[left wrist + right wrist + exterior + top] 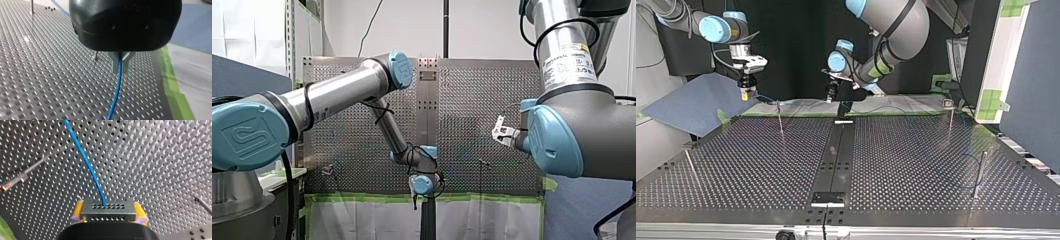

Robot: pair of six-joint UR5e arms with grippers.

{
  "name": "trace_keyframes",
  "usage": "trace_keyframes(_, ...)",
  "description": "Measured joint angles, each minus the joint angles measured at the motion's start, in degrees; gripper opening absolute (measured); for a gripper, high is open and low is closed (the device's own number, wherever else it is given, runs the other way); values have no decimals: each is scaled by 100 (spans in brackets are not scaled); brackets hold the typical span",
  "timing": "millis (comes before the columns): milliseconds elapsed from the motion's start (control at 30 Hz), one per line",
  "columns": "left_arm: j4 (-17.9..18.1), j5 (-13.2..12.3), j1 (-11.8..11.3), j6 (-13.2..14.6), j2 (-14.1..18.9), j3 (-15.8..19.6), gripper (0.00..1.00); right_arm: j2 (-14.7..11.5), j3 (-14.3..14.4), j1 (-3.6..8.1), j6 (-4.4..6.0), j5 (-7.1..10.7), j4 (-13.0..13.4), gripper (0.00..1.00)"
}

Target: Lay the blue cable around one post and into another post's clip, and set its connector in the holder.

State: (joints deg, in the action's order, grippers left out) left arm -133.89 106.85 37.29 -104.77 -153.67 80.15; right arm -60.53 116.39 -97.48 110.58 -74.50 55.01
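right gripper (109,211) is clamped on the grey connector (107,216), with a yellow pad on each end. the blue cable (86,162) leaves the connector's top, above the table (155,165). left gripper (120,61) is pinched tight on the cable, near the green tape (172,85). the label (568,62) on my right arm is too small to read.

The cable (87,167) was blue; connector (108,213) grey with dark hole rows; surface (155,157) silver, perforated throughout; edge tape (172,85) green; pads (79,209) on my right claw (108,208) yellow.
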Motion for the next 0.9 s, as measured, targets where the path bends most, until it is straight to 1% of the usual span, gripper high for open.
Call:
trace_keyframes(200, -8, 117, 182, 25, 253, 47, 0, 28, 40, 147, 19, -31, 51, 0)
trace_keyframes(300, -30, 173, 260, 56, 294, 49, 0, 41, 99, 263, 12, -62, 74, 0)
trace_keyframes(367, -46, 242, 318, 104, 303, 50, 0, 73, 165, 368, 10, -49, 132, 0)
trace_keyframes(433, -54, 299, 374, 147, 306, 50, 0, 140, 208, 480, 11, 6, 193, 0)
trace_keyframes(533, -57, 337, 437, 175, 306, 51, 0, 272, 233, 637, 23, 97, 290, 0)
trace_keyframes(633, -58, 352, 518, 188, 307, 51, 0, 411, 236, 775, 34, 120, 414, 0)
trace_keyframes(733, -53, 356, 610, 189, 308, 51, 0, 577, 227, 856, 50, 132, 573, 0)
trace_keyframes(900, -15, 355, 715, 150, 303, 51, 0, 846, 148, 908, 49, 142, 758, 0)
